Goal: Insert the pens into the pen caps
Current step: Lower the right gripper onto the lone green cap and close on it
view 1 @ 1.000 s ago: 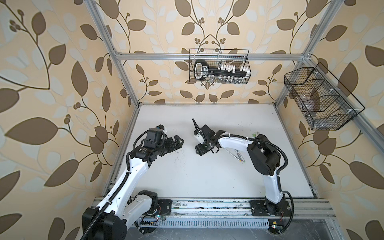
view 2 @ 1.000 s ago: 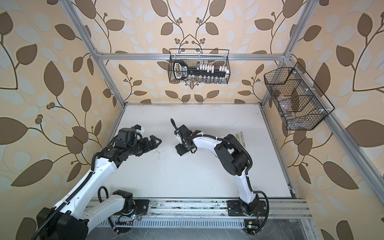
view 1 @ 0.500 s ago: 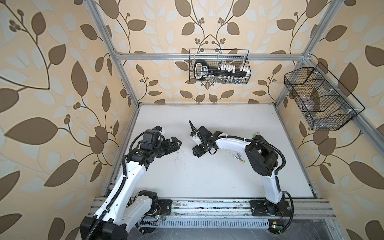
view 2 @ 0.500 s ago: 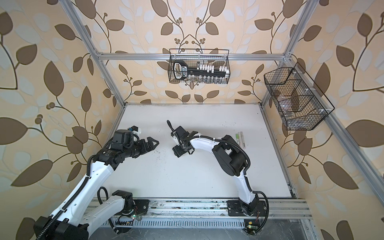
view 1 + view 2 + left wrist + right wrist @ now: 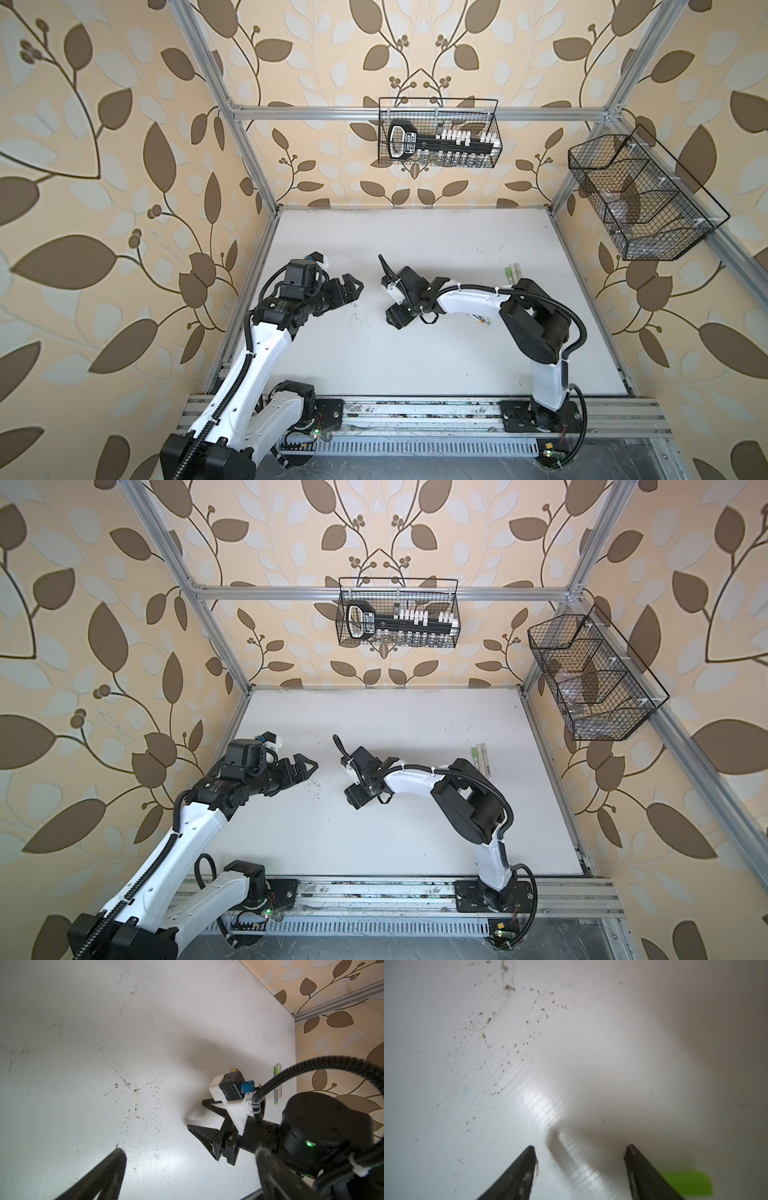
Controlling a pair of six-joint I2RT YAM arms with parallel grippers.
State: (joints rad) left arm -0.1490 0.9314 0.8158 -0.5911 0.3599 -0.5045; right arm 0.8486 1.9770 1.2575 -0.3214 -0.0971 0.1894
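The left gripper hovers over the left part of the white worktop, its jaws spread wide with nothing between them; the left wrist view shows its two dark fingers far apart over bare, speckled surface. Near the middle, facing it and apart from it, the right gripper hangs low over the worktop with its jaws moderately open and empty, as the right wrist view confirms. In that same view a lime-green piece lies on the worktop just outside one finger, too blurred to tell pen from cap. Further right, in both top views, a small group of pens lies side by side on the worktop just beside the right arm's elbow, one of them showing a green stretch. No separate caps can be made out there
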